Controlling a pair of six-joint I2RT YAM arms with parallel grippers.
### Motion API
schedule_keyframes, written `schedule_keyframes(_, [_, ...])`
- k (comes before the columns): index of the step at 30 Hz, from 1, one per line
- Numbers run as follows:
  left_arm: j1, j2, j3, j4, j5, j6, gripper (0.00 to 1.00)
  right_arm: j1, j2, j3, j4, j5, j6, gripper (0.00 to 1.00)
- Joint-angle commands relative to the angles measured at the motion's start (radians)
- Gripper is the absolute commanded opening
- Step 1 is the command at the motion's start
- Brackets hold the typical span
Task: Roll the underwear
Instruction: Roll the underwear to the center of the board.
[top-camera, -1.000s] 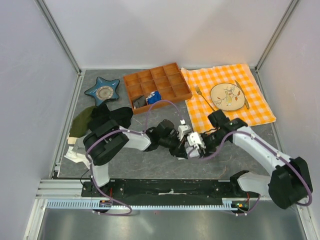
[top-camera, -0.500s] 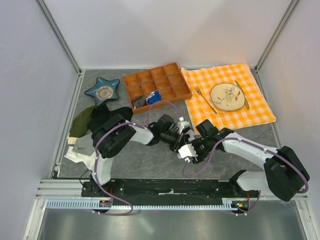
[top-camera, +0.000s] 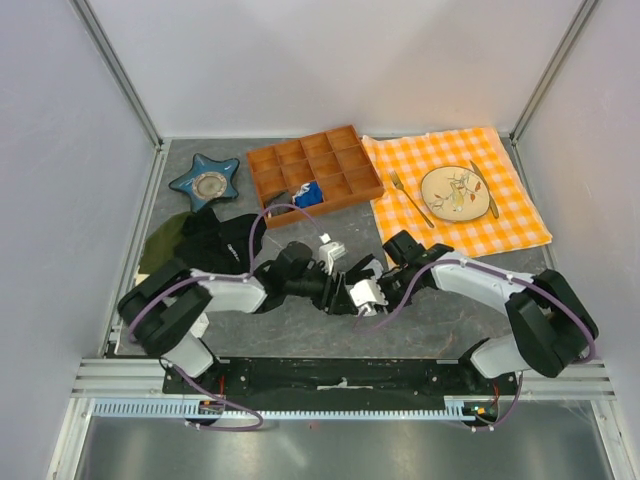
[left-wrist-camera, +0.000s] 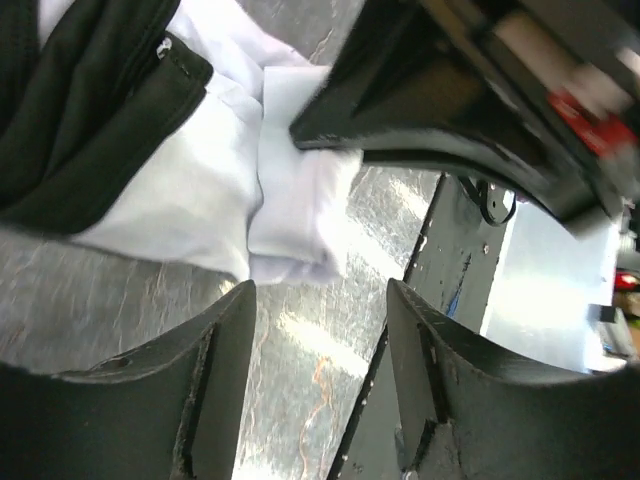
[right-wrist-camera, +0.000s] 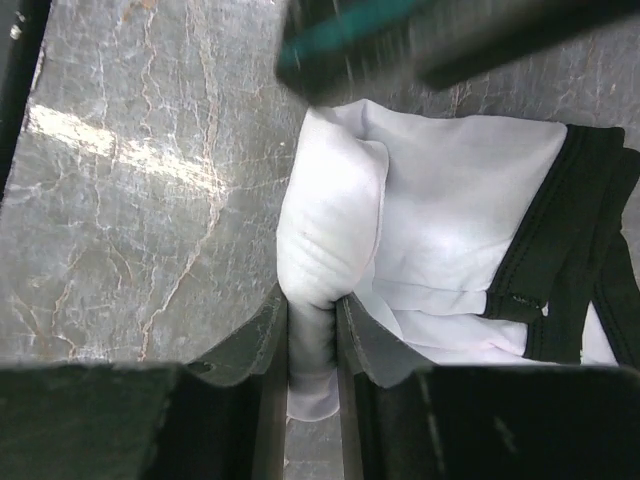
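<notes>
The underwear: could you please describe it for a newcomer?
On the grey table, look at the near middle. The underwear is the small white garment with black trim, pinched by the right gripper, unlike the all-black heap.

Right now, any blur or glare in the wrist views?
Left wrist: the right arm is blurred, glare streaks on the table. Right wrist: the left arm is blurred, the underwear sharp, one bright glare patch at left. Top external: crisp, evenly lit.

The 2 arms stretch low toward the middle; left gripper (left-wrist-camera: 318, 300) gapes wide, right gripper (right-wrist-camera: 312, 310) pinches the underwear (right-wrist-camera: 450, 200).
</notes>
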Motion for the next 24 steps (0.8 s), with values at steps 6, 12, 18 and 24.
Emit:
schedule_keyframes(6, [-0.192,-0.431,-0.367,0.256,-0.257,0.433,0.65,-0.034,0.219,0.190,-0.369,-0.193,0.011,0.22])
schedule_keyframes(12, [-0.418,-0.513,-0.400,0.295,-0.492,0.717,0.69,-0.089,0.475,0.369,-0.602,-0.303,-0.045,0.22])
schedule_keyframes(18, [-0.472,-0.357,-0.258,0.202,-0.572,0.836,0.76,-0.105,0.581,0.442,-0.629,-0.296,-0.024,0.22])
schedule_keyframes(24, [-0.487,-0.182,-0.141,0.169,-0.615,0.915,0.77,-0.105,0.600,0.454,-0.614,-0.283,0.007,0.22])
